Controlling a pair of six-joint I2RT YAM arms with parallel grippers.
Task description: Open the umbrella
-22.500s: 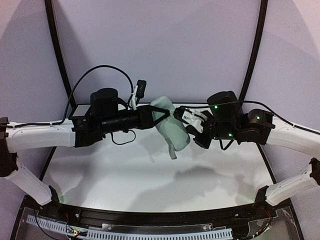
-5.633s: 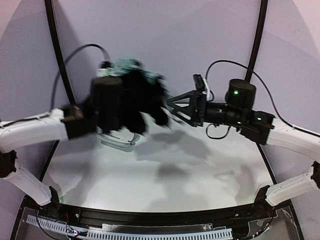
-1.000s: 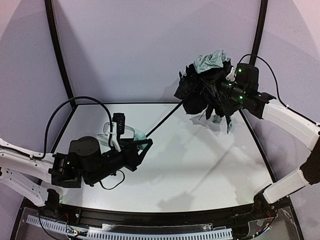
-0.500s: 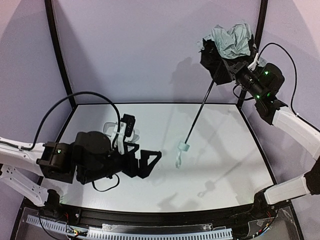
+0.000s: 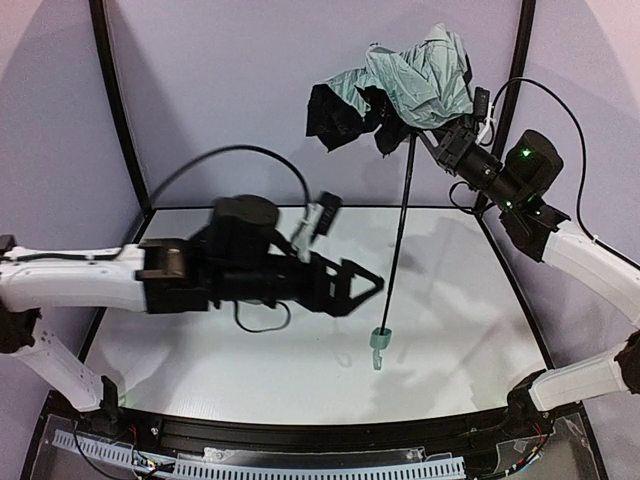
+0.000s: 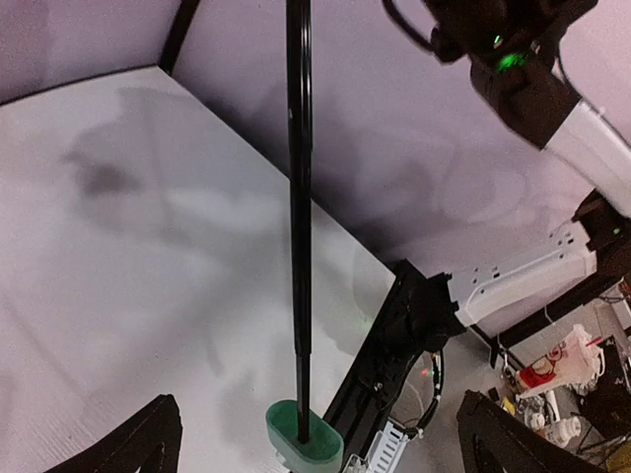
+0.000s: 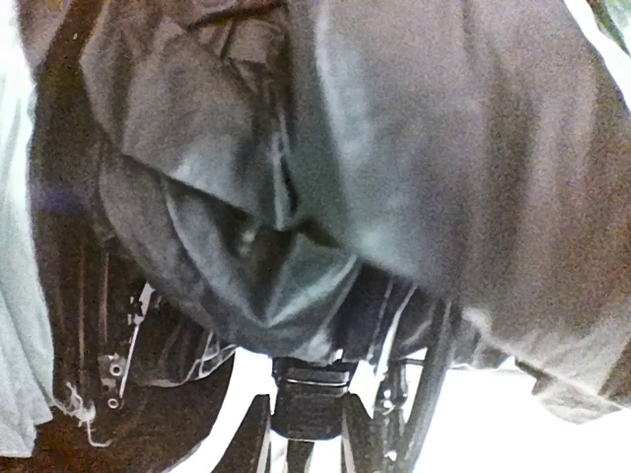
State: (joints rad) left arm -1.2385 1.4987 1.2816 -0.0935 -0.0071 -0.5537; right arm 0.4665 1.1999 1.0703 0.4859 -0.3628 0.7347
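The umbrella [image 5: 410,80] hangs high at the back right, its mint fabric crumpled with black folds drooping left. My right gripper [image 5: 443,143] holds it just under the canopy. In the right wrist view its fingers [image 7: 252,436] are shut on the black runner block [image 7: 309,406] beneath the dark fabric [image 7: 375,148]. The thin black shaft [image 5: 398,235] drops almost straight to the pale green handle [image 5: 379,343], which hangs free just above the table. My left gripper [image 5: 368,287] is open just left of the shaft. In its wrist view the shaft [image 6: 299,197] and handle [image 6: 304,440] stand between the wide-apart fingers [image 6: 153,443].
The white table [image 5: 470,330] has a black rail [image 5: 300,435] along its near edge and black posts [image 5: 515,70] at the back corners. The left arm [image 5: 90,275] stretches across the table's middle. The right arm's base [image 6: 513,286] shows beyond the table edge.
My left gripper let go of the handle, opened wide, then swung right toward the shaft. The right arm lifted the umbrella; its shaft now hangs near upright and the canopy has spread leftward.
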